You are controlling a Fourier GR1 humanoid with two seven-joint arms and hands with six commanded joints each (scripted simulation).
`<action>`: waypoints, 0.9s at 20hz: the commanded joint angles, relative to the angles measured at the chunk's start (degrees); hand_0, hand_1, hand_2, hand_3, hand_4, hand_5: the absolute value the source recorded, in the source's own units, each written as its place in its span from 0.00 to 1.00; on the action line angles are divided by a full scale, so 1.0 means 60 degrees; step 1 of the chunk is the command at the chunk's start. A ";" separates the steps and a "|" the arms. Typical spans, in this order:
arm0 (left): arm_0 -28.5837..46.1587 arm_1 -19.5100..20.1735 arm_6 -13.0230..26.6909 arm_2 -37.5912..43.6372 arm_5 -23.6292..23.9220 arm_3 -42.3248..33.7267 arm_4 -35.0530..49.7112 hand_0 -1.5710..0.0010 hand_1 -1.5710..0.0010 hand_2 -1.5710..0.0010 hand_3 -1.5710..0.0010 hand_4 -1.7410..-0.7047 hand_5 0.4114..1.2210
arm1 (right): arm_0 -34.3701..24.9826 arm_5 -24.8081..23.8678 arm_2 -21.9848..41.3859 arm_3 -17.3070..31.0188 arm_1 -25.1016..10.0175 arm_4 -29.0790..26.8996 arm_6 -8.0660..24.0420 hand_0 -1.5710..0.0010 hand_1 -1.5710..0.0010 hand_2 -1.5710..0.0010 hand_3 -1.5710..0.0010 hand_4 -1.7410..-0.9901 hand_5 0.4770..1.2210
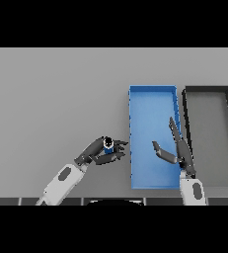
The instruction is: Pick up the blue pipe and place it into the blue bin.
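The blue pipe is a short blue tube with a dark end, held just left of the blue bin's near left wall. My left hand comes in from the lower left and has its fingers and thumb curled round the pipe. The blue bin is a long rectangular tray right of centre, running away from me. My right hand hovers over the bin's near right part, fingers straight and thumb spread, holding nothing.
A black bin with a grey floor stands directly right of the blue bin, their long walls nearly touching. Bare grey table stretches to the left and far side.
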 commanded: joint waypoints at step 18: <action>-0.0850 0.0084 0.1635 -0.0230 -0.0346 -0.1156 0.0373 0.00 0.00 0.00 0.08 0.01 1.00 | 0.0067 0.0106 -0.0204 -0.0051 -0.0183 -0.0194 -0.0339 1.00 1.00 1.00 1.00 0.71 0.20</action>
